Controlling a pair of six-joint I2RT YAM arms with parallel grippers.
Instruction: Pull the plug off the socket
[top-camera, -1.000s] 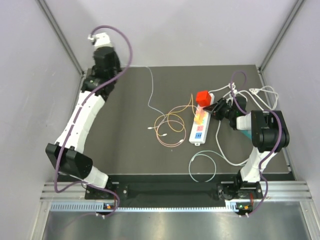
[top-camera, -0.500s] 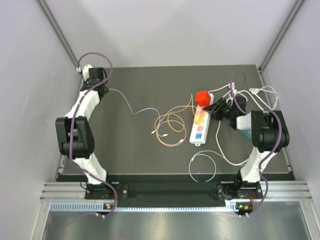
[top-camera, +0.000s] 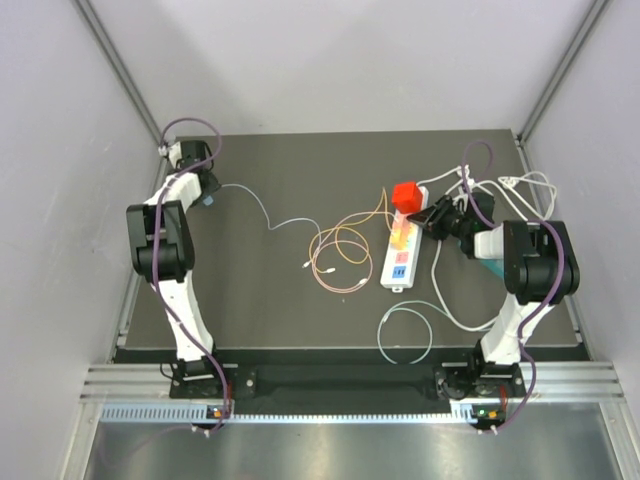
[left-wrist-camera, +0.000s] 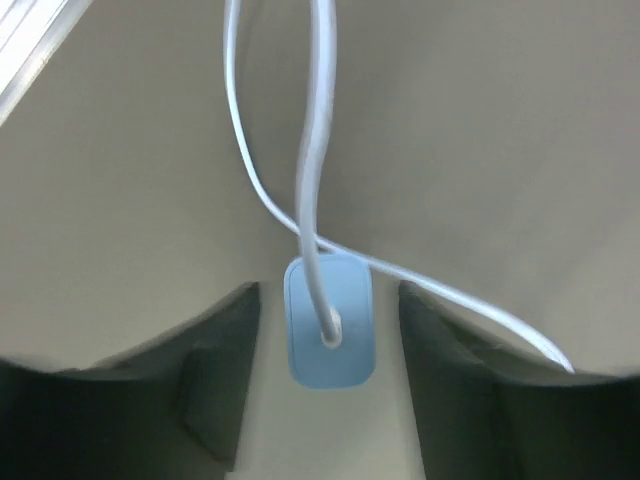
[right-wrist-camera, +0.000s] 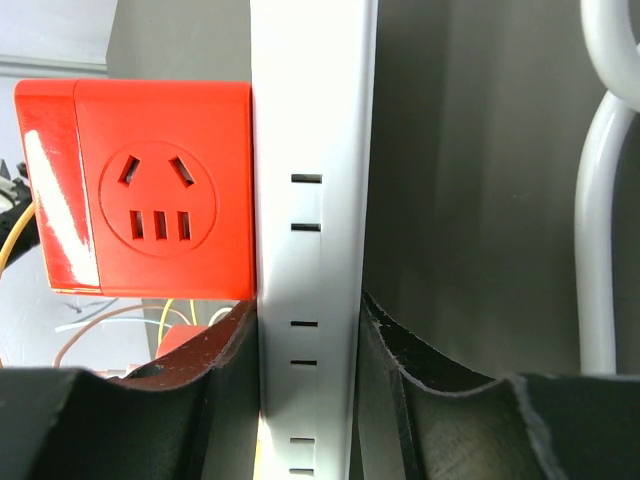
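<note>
So here's where we're at: the blue plug (left-wrist-camera: 343, 362) is out of the socket and, as far as we can tell, lying flat on the desk (top-camera: 300, 160) up in the far left corner, well apart from the white power strip (right-wrist-camera: 310, 250), which sits toward the right edge about halfway back. The left fingers (left-wrist-camera: 225, 365) are spread open on either side of the plug with a visible gap each side, so they're around it but not touching it. Its thin white cable (left-wrist-camera: 312, 150) comes out of the middle of the plug, loops across itself and trails back toward the middle of the desk, ending near a tangle of orange and yellow wires (top-camera: 340, 255). Over on the other side, the right fingers (right-wrist-camera: 215, 370) are closed on the long sides of the power strip, pinning it down, just beside the red cube adapter (right-wrist-camera: 150, 190) that's plugged into its far end. To us this looks like the tail end of the job: the pull is done and the plug is set down, so the step in hand is letting go and clearing out. For the next move, we'd lift the left arm straight up so the open fingers don't snag that crossed loop of cable and drag the plug along. Then we'd open the right fingers and back off the strip without bumping the red adapter or the thick white cords (top-camera: 520, 185) bunched at the right edge.
</note>
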